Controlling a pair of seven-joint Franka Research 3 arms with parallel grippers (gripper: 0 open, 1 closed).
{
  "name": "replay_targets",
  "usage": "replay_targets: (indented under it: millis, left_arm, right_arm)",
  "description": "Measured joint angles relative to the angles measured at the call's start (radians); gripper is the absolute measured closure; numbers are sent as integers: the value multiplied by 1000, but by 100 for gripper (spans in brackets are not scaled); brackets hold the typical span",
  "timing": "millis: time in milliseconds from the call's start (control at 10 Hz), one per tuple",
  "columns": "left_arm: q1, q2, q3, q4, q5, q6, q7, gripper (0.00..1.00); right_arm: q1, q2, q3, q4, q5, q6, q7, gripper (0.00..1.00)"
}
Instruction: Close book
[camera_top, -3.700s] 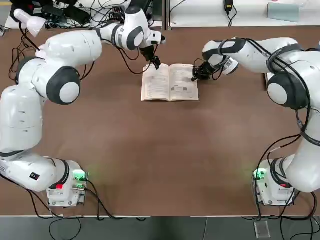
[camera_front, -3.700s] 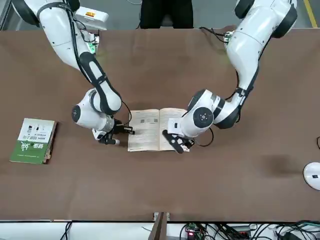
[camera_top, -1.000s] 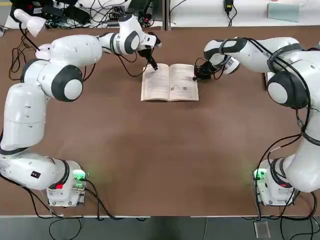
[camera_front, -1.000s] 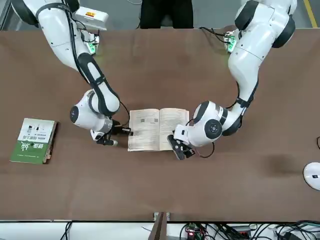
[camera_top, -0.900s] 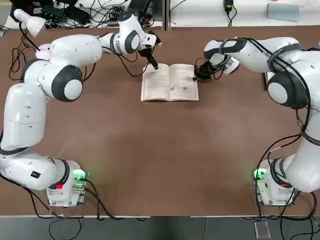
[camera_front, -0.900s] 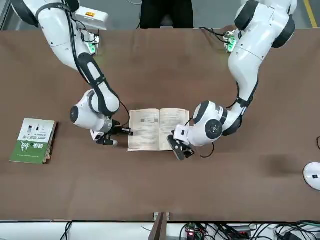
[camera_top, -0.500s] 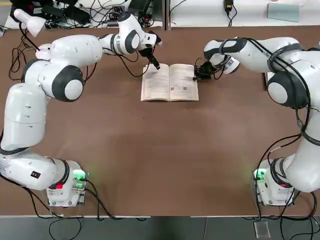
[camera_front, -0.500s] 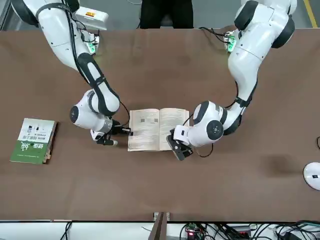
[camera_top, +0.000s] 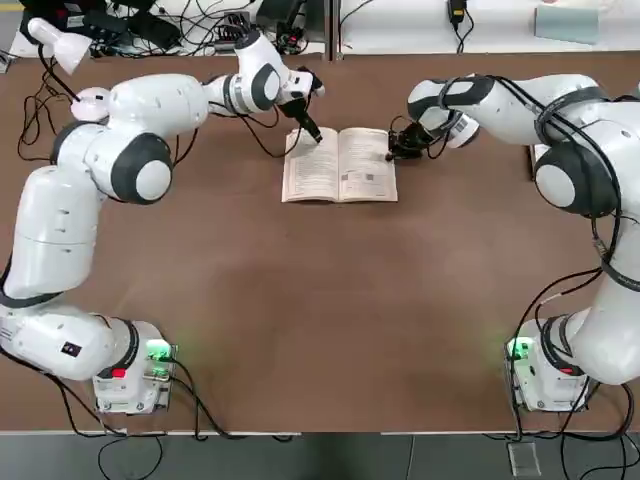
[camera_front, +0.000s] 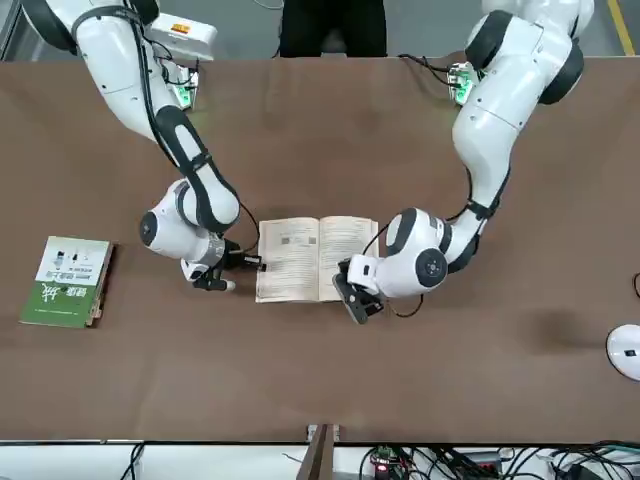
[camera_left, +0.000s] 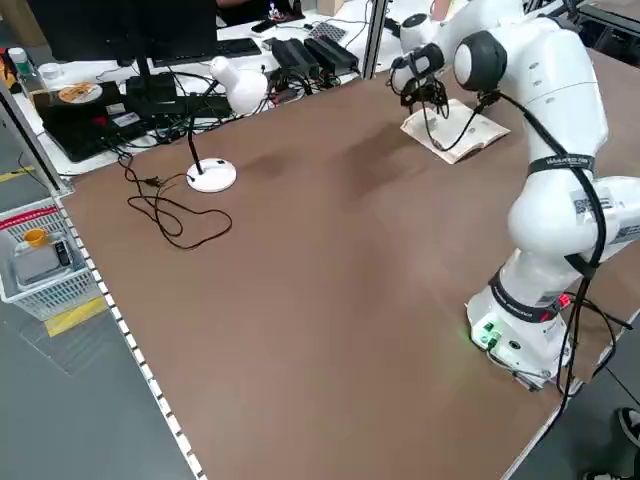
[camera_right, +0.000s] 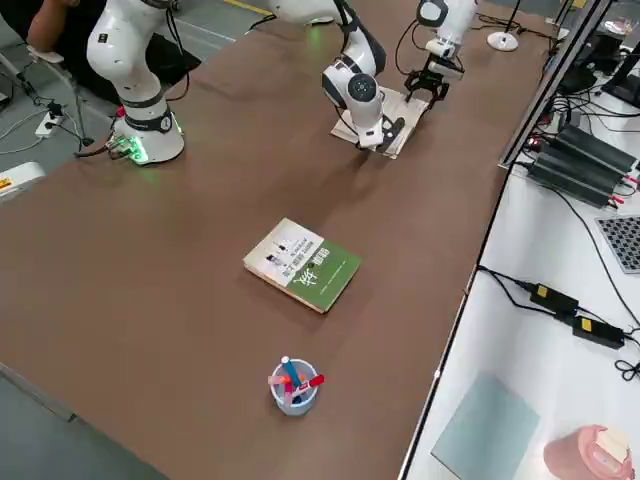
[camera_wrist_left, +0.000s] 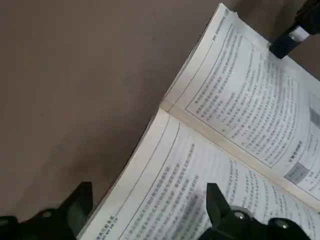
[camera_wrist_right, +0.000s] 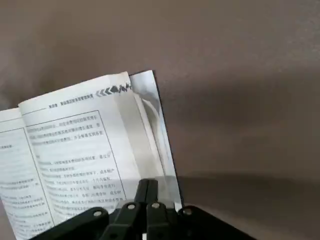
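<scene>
Two grippers flank one thin paperback book with white text pages (camera_top: 339, 165), which lies open and face up at the far middle of the brown table (camera_top: 320, 300).

Left gripper (camera_top: 312, 133): low over the far corner of the left-hand page. In its wrist view the two black fingers (camera_wrist_left: 75, 207) are spread wide, one outside the page edge and one over the printed page, nothing held.

Right gripper (camera_top: 394, 151): at the outer edge of the right-hand page. In its wrist view the fingers (camera_wrist_right: 147, 197) are pressed together at the page margin. Whether a leaf is pinched between them cannot be told.

Handling, as a judgement: light, limp and flexible. Pages will bow and fan rather than swing as a board. Paper on a smooth table is likely to slide if pushed sideways. Loose leaves at the right fore-edge already stand slightly proud, and a thin leaf could crease or tear if taken alone.

Best hold: the fore-edge of one half, cover and pages together, lifted and folded over the spine, the other half pressed flat.

Elsewhere: a green-and-white-covered book (camera_right: 302, 265) lies closed, well apart on the robot's right, with a small cup of pens (camera_right: 293, 385) beyond it.
</scene>
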Motion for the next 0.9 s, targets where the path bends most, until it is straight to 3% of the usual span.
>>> replay_targets:
  millis: [900]
  left_arm:
    - [15, 29, 0, 32, -66, 1, 46, 0]
  right_arm:
    - [-1, 0, 0, 0, 0, 0, -1, 99]
